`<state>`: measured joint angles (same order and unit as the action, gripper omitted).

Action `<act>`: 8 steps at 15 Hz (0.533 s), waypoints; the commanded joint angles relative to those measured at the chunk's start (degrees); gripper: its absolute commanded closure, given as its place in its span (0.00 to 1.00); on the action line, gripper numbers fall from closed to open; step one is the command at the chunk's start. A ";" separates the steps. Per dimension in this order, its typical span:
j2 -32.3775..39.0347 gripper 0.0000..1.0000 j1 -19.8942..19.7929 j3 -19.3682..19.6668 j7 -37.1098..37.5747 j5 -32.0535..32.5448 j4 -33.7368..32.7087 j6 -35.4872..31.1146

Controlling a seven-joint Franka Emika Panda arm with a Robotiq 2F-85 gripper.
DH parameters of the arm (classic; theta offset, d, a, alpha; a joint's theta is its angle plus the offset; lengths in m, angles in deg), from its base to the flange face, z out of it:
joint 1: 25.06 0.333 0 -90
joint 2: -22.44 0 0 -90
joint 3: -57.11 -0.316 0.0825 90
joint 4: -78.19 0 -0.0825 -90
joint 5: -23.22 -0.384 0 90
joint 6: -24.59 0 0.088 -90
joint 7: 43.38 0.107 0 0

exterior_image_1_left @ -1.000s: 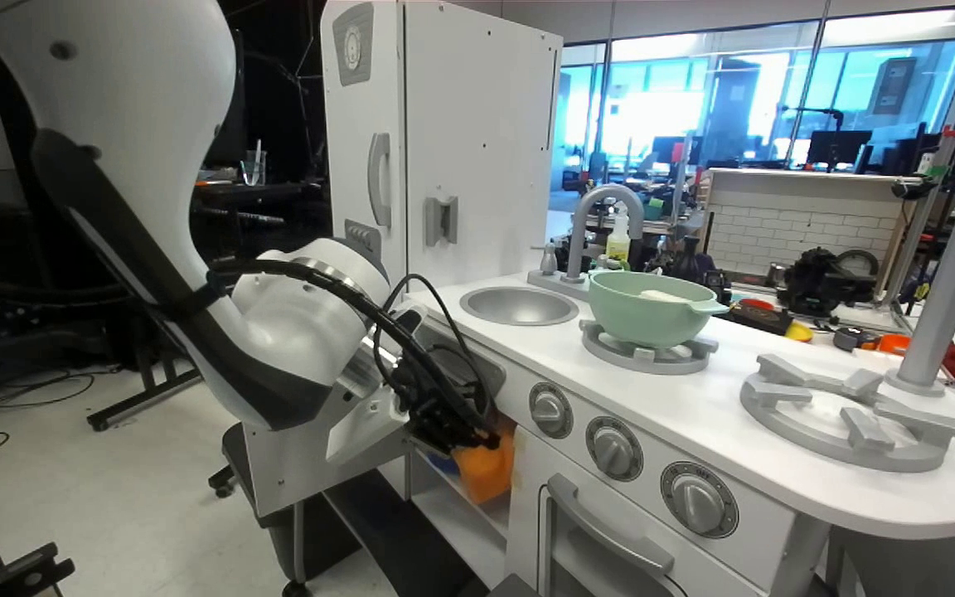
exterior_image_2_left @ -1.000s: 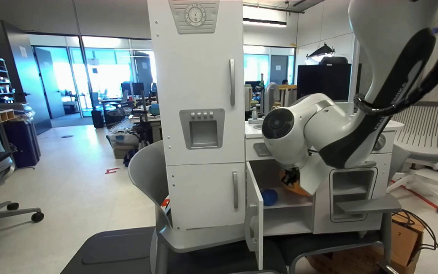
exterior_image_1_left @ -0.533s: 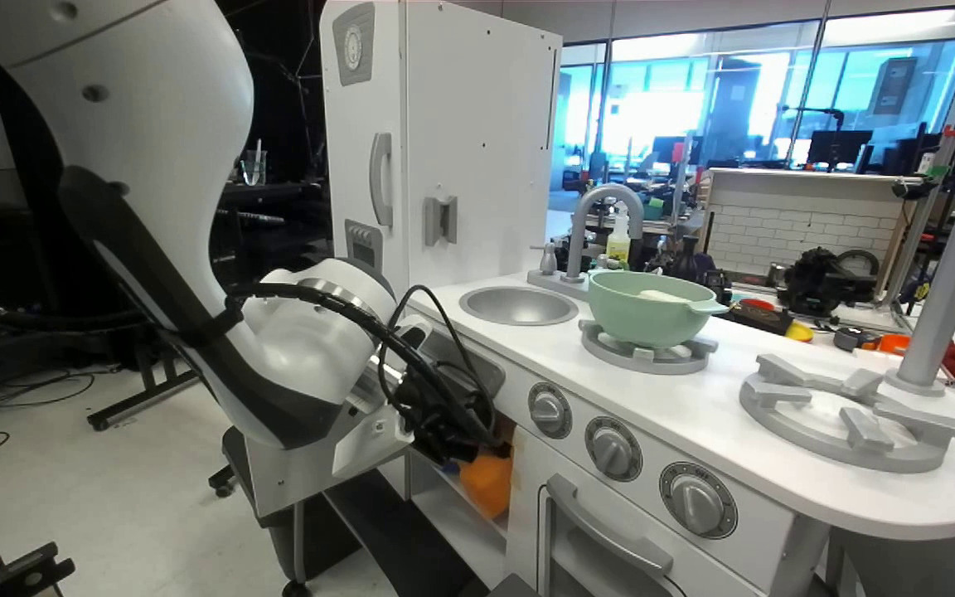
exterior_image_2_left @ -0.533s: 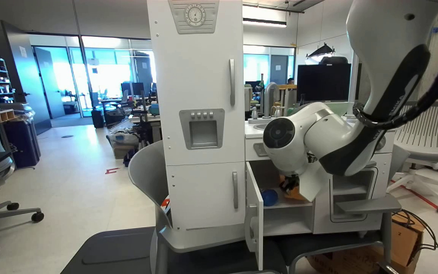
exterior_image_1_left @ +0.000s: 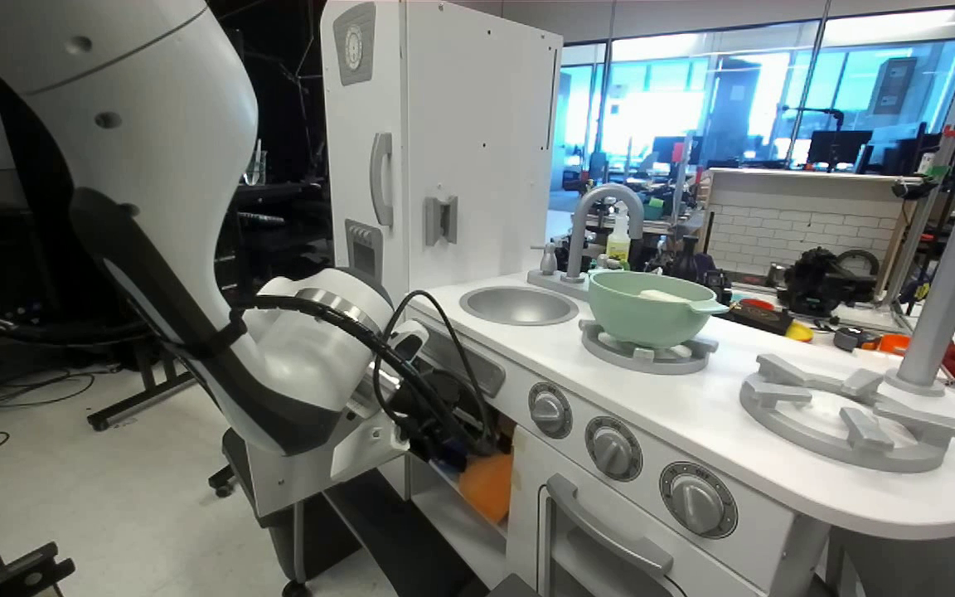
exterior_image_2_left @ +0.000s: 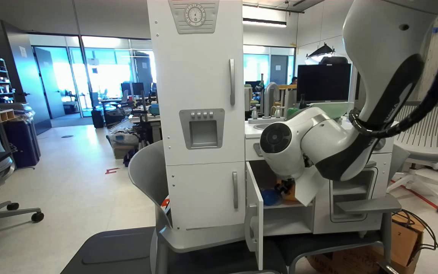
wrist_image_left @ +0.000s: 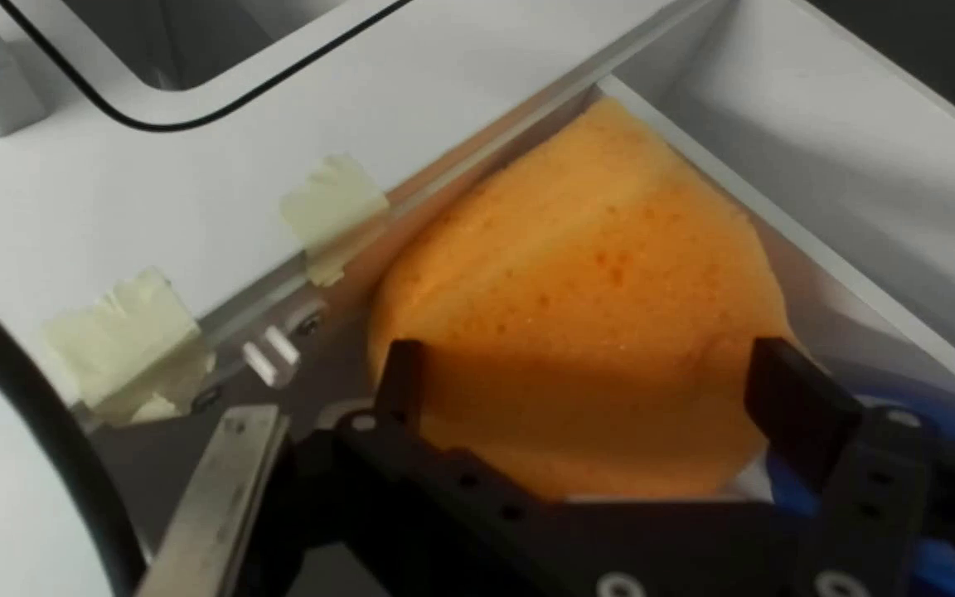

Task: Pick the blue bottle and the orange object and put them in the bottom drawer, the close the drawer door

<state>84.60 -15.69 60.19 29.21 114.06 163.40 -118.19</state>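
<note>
The orange object, rounded and sponge-like, rests inside the low cupboard on its shelf. My gripper is open over it, its dark fingers spread wide at either side of the near part. Whether a finger still touches the orange surface, I cannot tell. Close by on the same shelf sits the blue bottle, which looks round from here and is partly covered by a finger in the wrist view. Below that shelf shows the white bottom drawer compartment. The drawer door stands swung outward.
The cupboard's side wall and oven front border the opening. A tall white cabinet rises on the opposite side. Above are the counter with a sink and a green bowl. Dark seats lie in front of the kitchen.
The orange object has come down onto the shelf. My gripper has opened and shifted slightly down and towards the blue bottle. The arm has lowered; the door has not moved.
</note>
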 commanded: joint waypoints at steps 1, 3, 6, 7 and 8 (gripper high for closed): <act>-0.61 0.00 -1.29 -1.35 -0.09 1.61 -2.28 -1.31; -1.45 0.00 -1.42 -2.22 -0.40 0.93 -1.39 -1.91; -2.91 0.00 -1.63 -3.45 -1.02 0.18 -0.22 -3.38; -3.31 0.00 -1.79 -3.82 -1.24 -0.09 0.08 -4.10; -3.83 0.00 -1.91 -4.27 -1.65 -0.54 0.45 -4.93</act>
<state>83.84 -16.13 57.72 30.27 113.89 163.14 -120.62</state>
